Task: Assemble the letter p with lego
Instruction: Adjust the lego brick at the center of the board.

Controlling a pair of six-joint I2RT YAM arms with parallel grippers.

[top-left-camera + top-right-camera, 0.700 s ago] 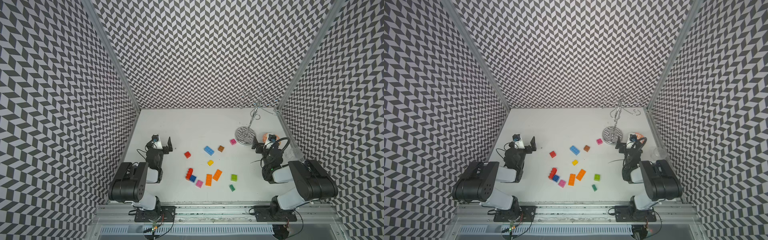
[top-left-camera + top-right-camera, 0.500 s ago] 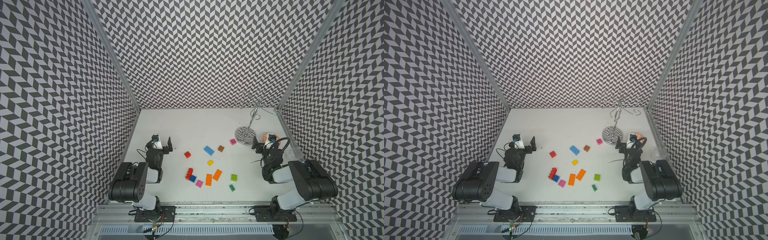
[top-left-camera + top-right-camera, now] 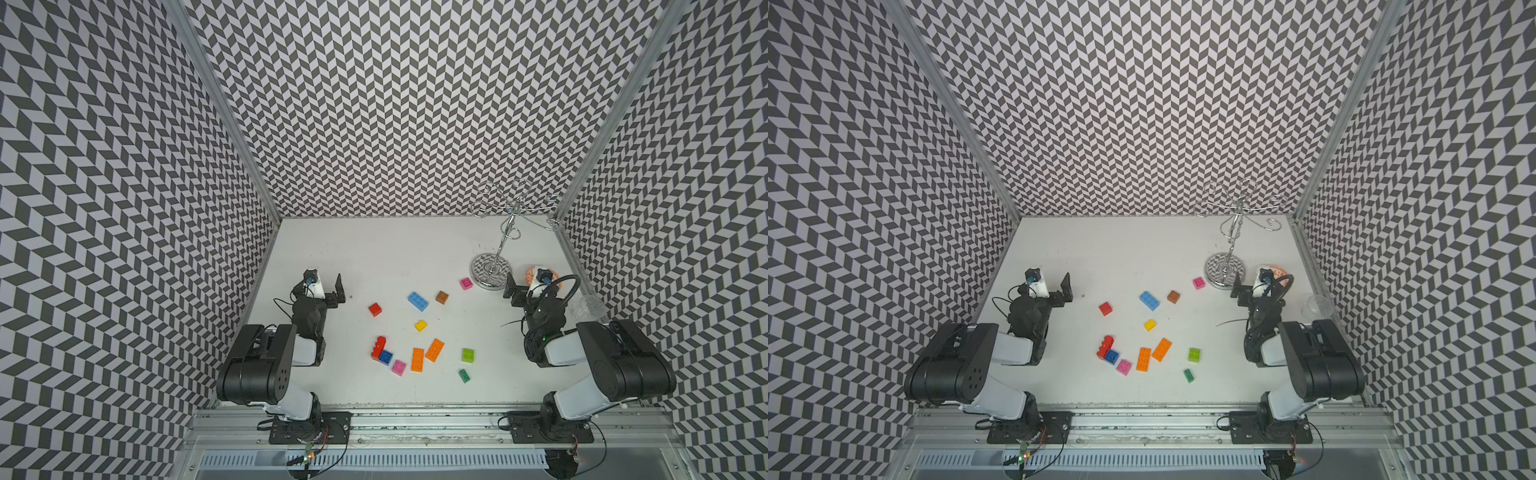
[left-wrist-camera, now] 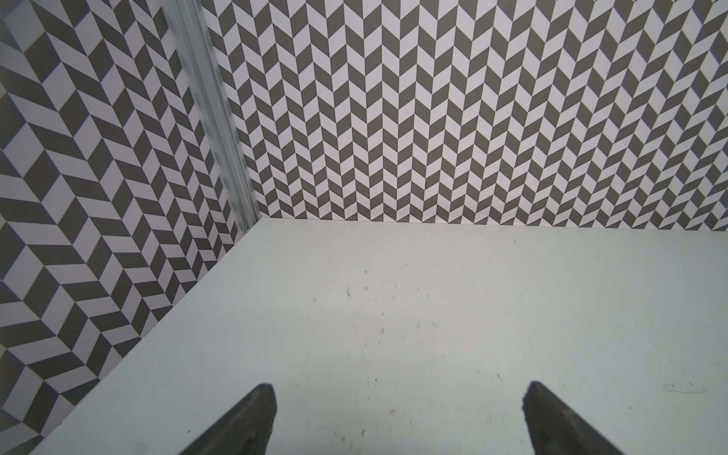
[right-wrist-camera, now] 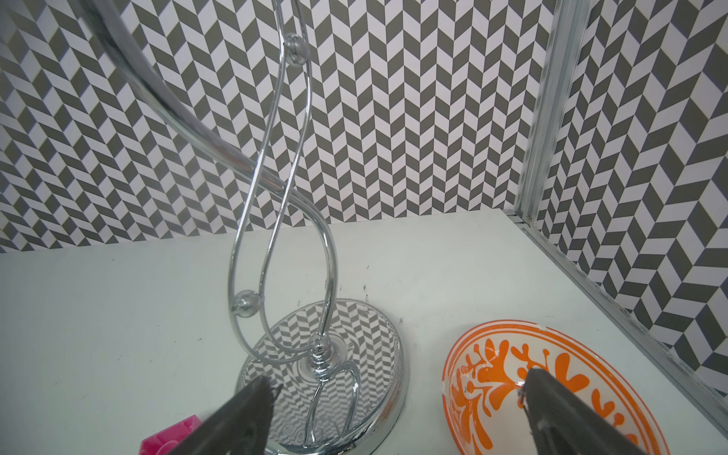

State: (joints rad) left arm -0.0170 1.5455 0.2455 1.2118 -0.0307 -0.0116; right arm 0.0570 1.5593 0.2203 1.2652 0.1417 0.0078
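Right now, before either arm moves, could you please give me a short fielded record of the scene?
left end effector: open, empty, above bare table
right end effector: open, empty, facing chrome stand and orange patterned bowl
loose lego: light blue oblong brick, two orange oblong bricks, red square brick, brown brick, yellow brick, lime brick, green brick, two pink bricks
adjacent pair: red oblong brick beside blue brick
letter p: not started
also: clear cup near right arm

Nearby chrome stand [image 3: 491, 272], orange bowl [image 5: 551, 354] crowd right tool [image 5: 396, 382].
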